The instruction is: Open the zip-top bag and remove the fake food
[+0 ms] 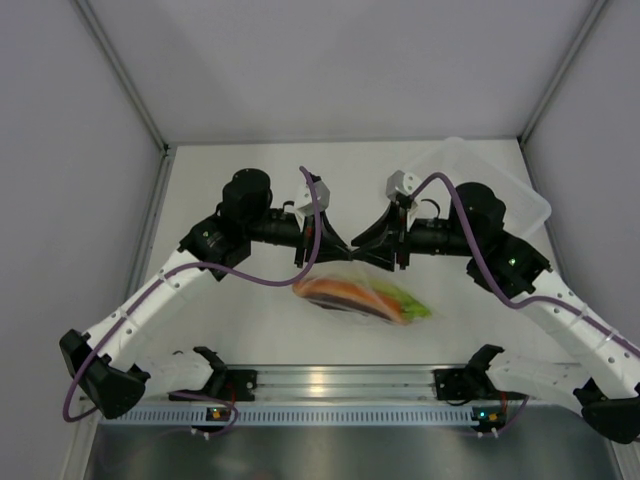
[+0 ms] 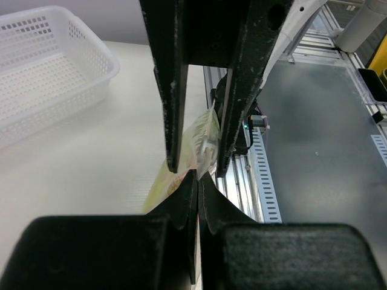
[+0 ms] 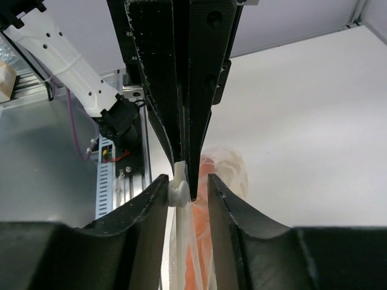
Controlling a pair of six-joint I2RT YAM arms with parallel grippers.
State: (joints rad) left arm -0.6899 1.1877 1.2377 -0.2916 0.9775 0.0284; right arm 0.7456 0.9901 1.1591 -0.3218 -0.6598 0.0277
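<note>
Left claw (image 2: 198, 184) pinches zip-top bag (image 1: 365, 296) — right claw (image 3: 188, 190) maybe.

Table (image 1: 240, 320): white, matte; runs out to the back wall.
Tray (image 1: 500, 190): translucent, rigid, rectangular; far right corner of the table, skewed to the edges, partly hidden.
Basket (image 2: 54, 72): white plastic, walls pierced with rows of small holes; sits on the table top, upper left of the left wrist view. Cannot tell whether it is the tray.
Rail (image 1: 330, 380): bright aluminium, slotted; lies along the near table edge.
Perforated strip (image 1: 330, 413): grey, row of slots; just in front of the rail.
Metal plate (image 2: 314, 157): dull grey sheet beyond the rail.
Walls (image 1: 330, 60): plain pale grey, on three sides.
</note>
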